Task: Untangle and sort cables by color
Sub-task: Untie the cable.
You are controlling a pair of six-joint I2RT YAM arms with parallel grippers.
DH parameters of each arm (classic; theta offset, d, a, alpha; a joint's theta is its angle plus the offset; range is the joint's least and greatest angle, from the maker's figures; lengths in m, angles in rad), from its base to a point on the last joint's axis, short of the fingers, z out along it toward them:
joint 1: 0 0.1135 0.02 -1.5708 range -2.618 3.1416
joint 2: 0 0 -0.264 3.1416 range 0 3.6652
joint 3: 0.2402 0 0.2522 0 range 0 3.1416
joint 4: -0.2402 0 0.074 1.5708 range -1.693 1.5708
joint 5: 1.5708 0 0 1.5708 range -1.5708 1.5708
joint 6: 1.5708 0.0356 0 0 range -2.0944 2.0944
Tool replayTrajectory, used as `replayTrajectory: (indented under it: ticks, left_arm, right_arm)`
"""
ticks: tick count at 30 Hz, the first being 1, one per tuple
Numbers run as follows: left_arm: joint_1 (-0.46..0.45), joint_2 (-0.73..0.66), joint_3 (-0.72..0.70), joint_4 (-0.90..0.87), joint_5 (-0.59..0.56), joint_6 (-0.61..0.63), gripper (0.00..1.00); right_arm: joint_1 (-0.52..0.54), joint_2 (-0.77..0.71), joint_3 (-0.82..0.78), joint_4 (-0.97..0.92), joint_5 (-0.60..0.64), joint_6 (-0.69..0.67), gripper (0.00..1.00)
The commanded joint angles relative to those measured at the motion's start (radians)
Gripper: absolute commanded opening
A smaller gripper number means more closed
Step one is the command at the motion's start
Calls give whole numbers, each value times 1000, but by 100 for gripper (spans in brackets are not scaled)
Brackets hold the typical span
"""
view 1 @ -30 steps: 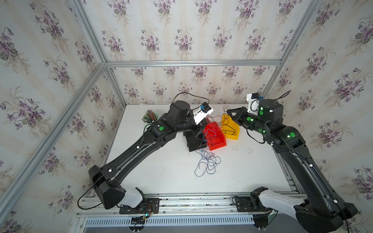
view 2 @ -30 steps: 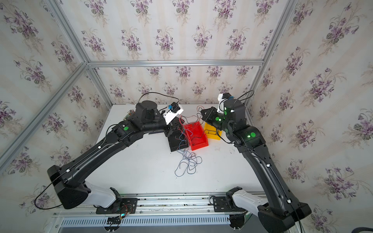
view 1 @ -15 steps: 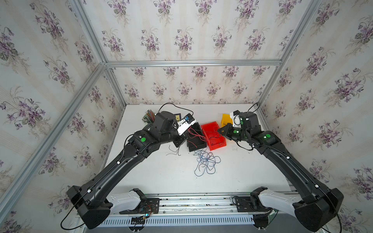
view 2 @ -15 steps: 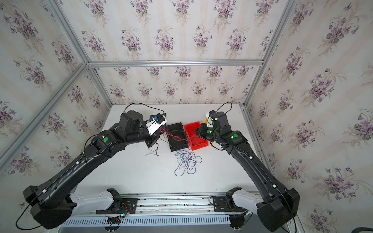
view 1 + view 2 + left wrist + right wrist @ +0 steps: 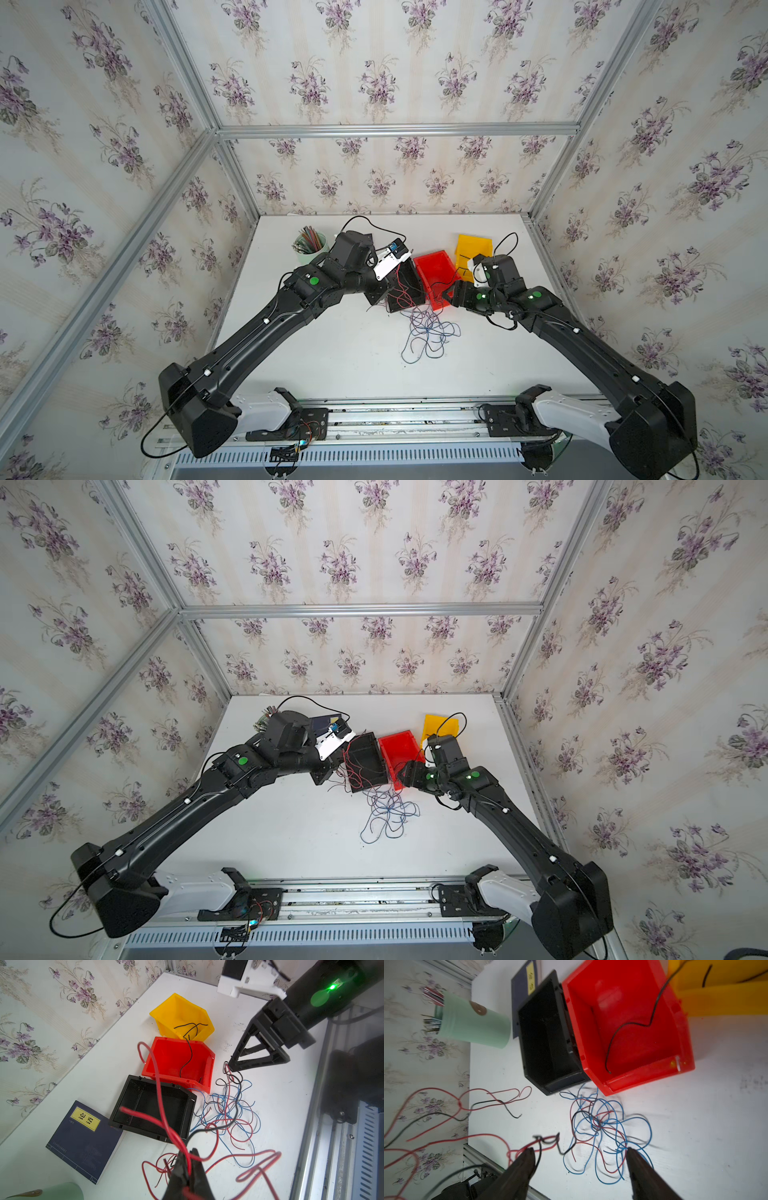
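A tangle of blue, red and black cables (image 5: 428, 332) (image 5: 386, 812) lies on the white table in front of the bins. My left gripper (image 5: 188, 1153) (image 5: 376, 297) is shut on a bunch of red cables (image 5: 158, 1076) with a black strand among them, lifted beside the black bin (image 5: 405, 286) (image 5: 151, 1109). My right gripper (image 5: 579, 1151) (image 5: 446, 295) stands open, low over the tangle (image 5: 602, 1126) by the red bin (image 5: 434, 274) (image 5: 629, 1022). Loose red and black strands hang at one finger. A black cable (image 5: 190, 1051) runs from the yellow bin (image 5: 473, 249) (image 5: 180, 1016) into the red bin.
A dark blue book (image 5: 83, 1138) lies behind the black bin. A green cup of pencils (image 5: 309, 245) (image 5: 473, 1022) stands at the back left. The three bins sit side by side mid-table. The arms' base rail (image 5: 395, 415) runs along the front edge.
My right gripper has come down from over the yellow bin to the tangle and has opened. My left arm has swung left and down with the red cables.
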Motion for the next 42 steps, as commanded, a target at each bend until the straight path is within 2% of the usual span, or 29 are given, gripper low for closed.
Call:
replayTrajectory:
  ticks: [1,7,11,17,22,26,34,42]
  left_arm:
    - [0,12,18,25,42,19,4]
    - [1,36,46,7,56,50,4]
    - [2,44,60,-15,80,72,4]
    - [7,39,69,-51,113,95,4]
    - [10,34,74,-59,138,100,5]
    - [10,39,83,-66,141,102,5]
    - [10,56,101,-66,147,98,5]
    - [10,68,117,-65,159,85,5]
  right_arm:
    - [-1,-25,42,35,5,-109,79]
    - [0,-31,74,91,-132,-246,79]
    - [-2,-42,31,225,-341,-333,76]
    - [-1,-59,-52,417,-474,-515,75]
    - [3,-26,-46,472,-525,-617,74]
    - [16,28,4,427,-543,-691,72]
    - [46,71,20,406,-578,-732,68]
    - [51,124,30,402,-577,-750,55]
